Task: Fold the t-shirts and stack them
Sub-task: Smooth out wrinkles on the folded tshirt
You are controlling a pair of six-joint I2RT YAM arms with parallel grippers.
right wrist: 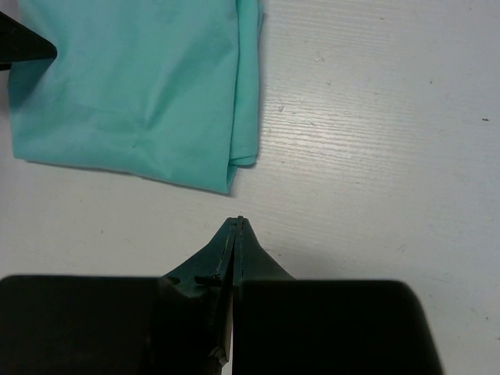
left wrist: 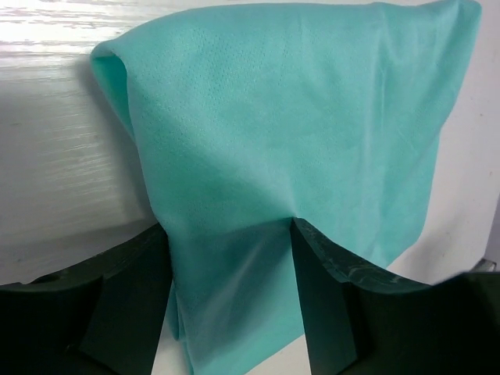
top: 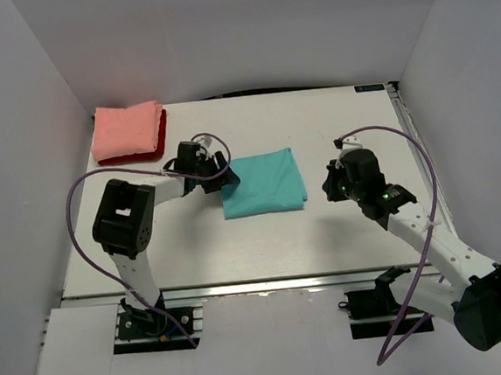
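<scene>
You have the teal shirt [top: 263,183] lying folded into a rough rectangle near the middle of the table [top: 265,248], flat on the white surface. Your left gripper [top: 226,181] sits at the shirt's left edge. In the left wrist view its two dark fingers [left wrist: 133,266] stand well apart with a strip of the teal cloth running between them, so the jaws are open and straddle the fabric rather than pinching it. From that same view you can see a rounded fold at one far corner of the shirt and smooth cloth across the rest. Your right gripper [right wrist: 238,223] is closed on nothing, its fingertips pressed together into a single point. It hangs over bare table just beside the shirt's right edge, apart from the cloth. In the right wrist view that edge shows several layers stacked on one another, with a small tuck at the nearest corner. At the far left corner of the table you have the pink shirt [top: 127,131], folded and lying on top of the dark red shirt [top: 162,135]. Only a thin band of the red one shows along the pink one's right and near sides. That pair lies well apart from the teal shirt and from both arms.
</scene>
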